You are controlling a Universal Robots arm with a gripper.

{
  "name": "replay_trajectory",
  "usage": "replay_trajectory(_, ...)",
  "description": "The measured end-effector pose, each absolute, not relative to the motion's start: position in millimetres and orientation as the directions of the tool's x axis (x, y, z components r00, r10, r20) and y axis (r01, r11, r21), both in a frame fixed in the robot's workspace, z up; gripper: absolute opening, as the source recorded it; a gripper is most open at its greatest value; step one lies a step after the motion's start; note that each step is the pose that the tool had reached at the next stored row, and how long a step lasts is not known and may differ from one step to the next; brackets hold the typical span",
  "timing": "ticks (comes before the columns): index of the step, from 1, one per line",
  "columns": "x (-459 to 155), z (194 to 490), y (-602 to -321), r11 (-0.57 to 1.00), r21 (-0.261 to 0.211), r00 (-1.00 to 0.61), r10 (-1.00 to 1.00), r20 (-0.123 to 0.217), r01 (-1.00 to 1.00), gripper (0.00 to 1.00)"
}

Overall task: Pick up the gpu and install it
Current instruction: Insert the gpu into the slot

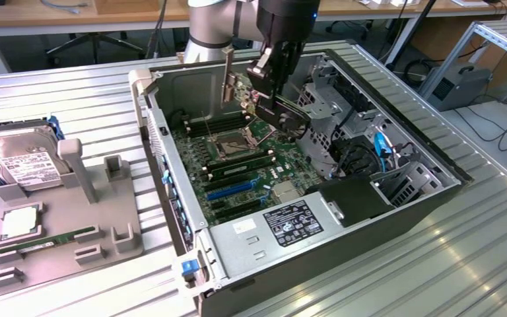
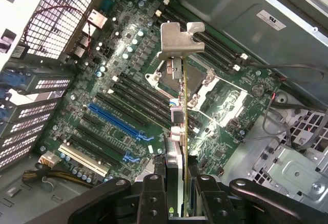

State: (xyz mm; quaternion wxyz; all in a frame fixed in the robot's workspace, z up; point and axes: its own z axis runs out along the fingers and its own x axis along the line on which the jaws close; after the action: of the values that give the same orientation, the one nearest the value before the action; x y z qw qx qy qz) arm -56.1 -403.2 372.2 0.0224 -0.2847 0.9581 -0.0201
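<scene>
Silver ribbed metal is forming the table (image 1: 77,99), and a dark computer case (image 1: 350,251) is lying open on it, taking up the middle of the exterior view. Inside the case a green motherboard (image 1: 236,165) is lying flat. A grey power supply (image 1: 253,241) with a black label is sitting toward six o'clock, and a perforated drive cage (image 1: 333,105) is standing toward two o'clock.

The gripper (image 1: 267,92) is reaching down into the case at its twelve o'clock end. It is pinching the gpu (image 1: 238,87), with the card hanging above the motherboard and not seated in any slot.

In the wrist view the two black fingers (image 2: 152,198) of the gripper (image 2: 178,183) are pressing on either face of the gpu (image 2: 179,131), which is showing edge-on. Its silver bracket (image 2: 179,39) is pointing away from the fingers. Beneath it the motherboard (image 2: 128,80) is showing the CPU socket (image 2: 202,80), a row of black slots and one blue slot (image 2: 115,121).

At about eight o'clock from the case in the exterior view, a grey fixture tray (image 1: 121,231) is resting on the table. It is holding three parts:
- A hard drive (image 1: 20,162) with a white label is leaning at its ten o'clock corner.
- A square processor (image 1: 20,224) is lying in a recess.
- A slim green RAM stick (image 1: 55,239) is lying in a groove just beside the processor.
</scene>
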Motion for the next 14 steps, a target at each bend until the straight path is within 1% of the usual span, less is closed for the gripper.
replay_trajectory(14, -56.1, 372.2, -403.2, 0.824, -0.052, -0.824, -0.566, -0.031, -0.564, 0.27)
